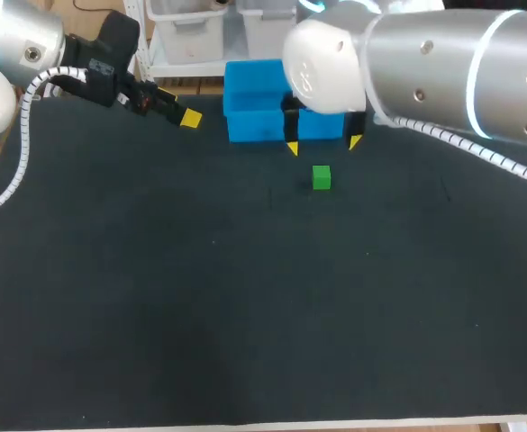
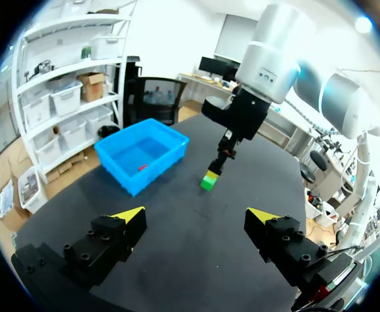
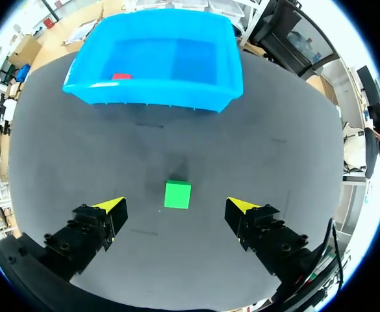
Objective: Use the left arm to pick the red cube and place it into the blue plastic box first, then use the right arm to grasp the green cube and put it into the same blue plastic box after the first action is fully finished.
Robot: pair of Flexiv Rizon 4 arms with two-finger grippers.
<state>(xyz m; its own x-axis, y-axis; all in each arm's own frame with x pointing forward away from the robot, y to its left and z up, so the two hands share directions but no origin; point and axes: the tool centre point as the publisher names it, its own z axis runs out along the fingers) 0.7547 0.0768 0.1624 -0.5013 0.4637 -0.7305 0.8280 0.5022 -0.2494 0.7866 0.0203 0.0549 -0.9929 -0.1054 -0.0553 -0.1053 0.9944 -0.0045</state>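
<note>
The red cube (image 3: 121,76) lies inside the blue plastic box (image 3: 152,96), near one corner; it also shows as a small red cube (image 2: 142,167) in the left wrist view. The green cube (image 1: 322,177) sits on the black table just in front of the blue box (image 1: 256,128). My right gripper (image 1: 323,145) hangs open above the green cube (image 3: 177,194), whose sides fall between the right gripper's (image 3: 177,207) yellow tips without touching. My left gripper (image 1: 189,118) is open and empty, off to the left of the box; the left gripper (image 2: 196,216) looks toward the box (image 2: 141,153) and the green cube (image 2: 208,182).
The black table top (image 1: 245,315) stretches wide in front of the cube toward its near edge. My right arm (image 1: 425,67) crosses above the box's right end.
</note>
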